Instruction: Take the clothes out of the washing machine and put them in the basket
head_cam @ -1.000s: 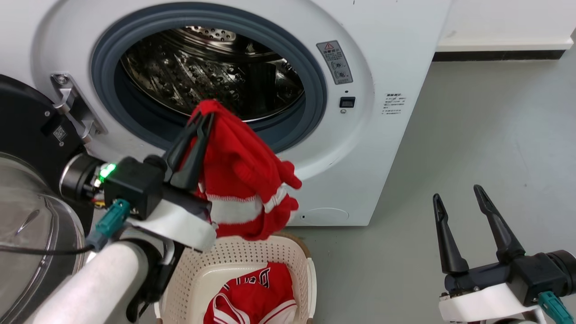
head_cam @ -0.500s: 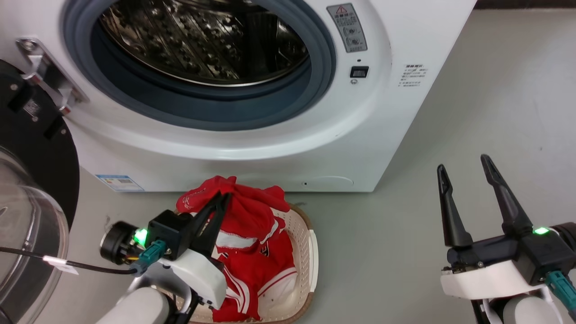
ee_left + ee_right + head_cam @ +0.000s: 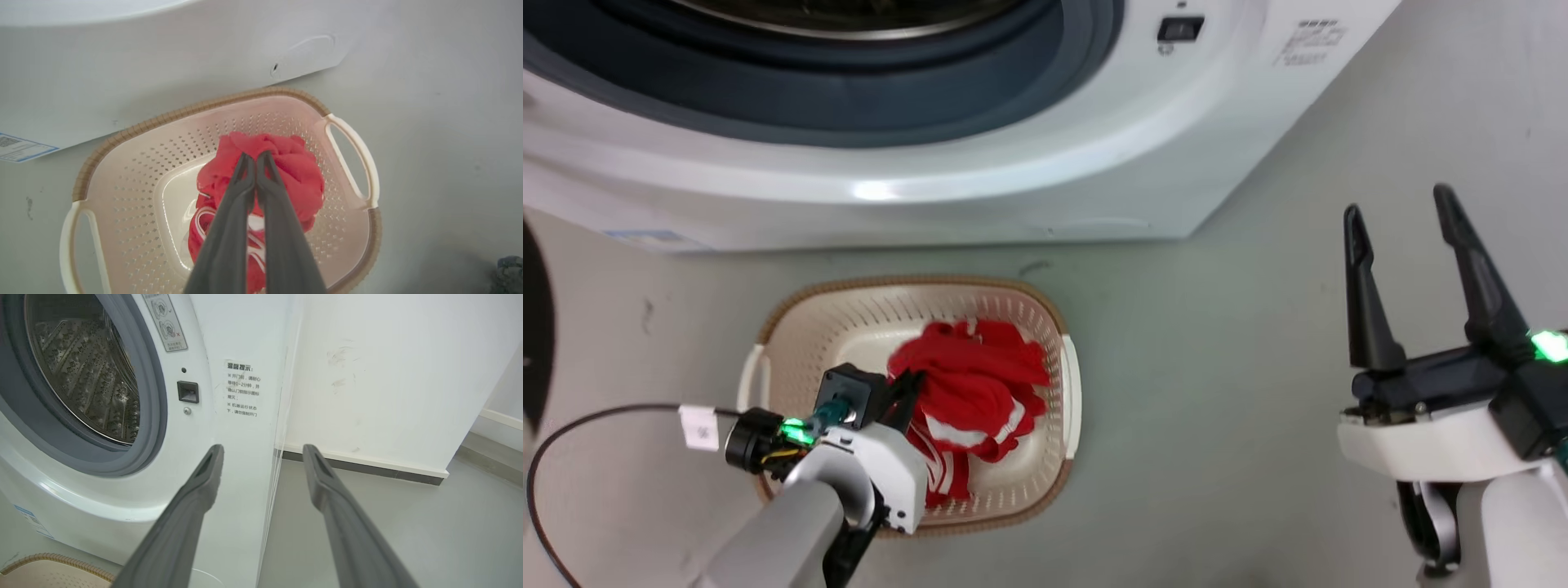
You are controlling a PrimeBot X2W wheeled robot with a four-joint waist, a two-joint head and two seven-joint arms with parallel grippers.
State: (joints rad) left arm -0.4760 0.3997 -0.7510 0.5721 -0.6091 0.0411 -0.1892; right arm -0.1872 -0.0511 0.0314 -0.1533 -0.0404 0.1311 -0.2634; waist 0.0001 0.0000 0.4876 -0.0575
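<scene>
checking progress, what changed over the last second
The left gripper carried the red shorts down from the washing machine port into the basket, over the other red garment, and is still shut on them. The right gripper stayed open and empty; the basket stayed put. The head view itself tilted down.

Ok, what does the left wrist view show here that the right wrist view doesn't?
Left wrist view: the left gripper, shut on the red clothes down in the basket, looking straight into the basket's perforated bowl. Right wrist view: the right gripper, open and holding nothing, the perforated steel drum and the white wall beyond. Shared: the washing machine front, a stretch of the basket's brown rim, and the grey floor.
</scene>
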